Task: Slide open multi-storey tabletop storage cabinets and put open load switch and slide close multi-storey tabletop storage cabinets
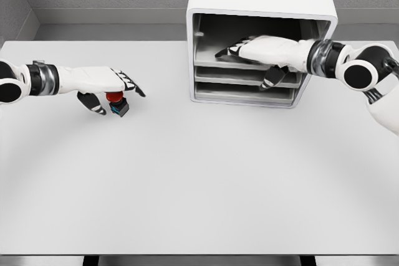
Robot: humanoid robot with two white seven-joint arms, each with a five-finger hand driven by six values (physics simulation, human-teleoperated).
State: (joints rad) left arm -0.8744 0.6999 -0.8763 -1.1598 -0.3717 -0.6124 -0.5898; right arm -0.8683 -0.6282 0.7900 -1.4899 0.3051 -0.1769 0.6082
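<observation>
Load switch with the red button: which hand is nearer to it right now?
Left. The left hand hovers right over the load switch on the table; the right hand is far across, at the cabinet.

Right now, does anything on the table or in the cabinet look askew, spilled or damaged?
Nothing looks spilled or damaged. The storage cabinet stands upright at the back of the table, the right robot hand reaching into its top level. The red-capped load switch stands upright under the left robot hand, the fingers not yet closed on it.
</observation>
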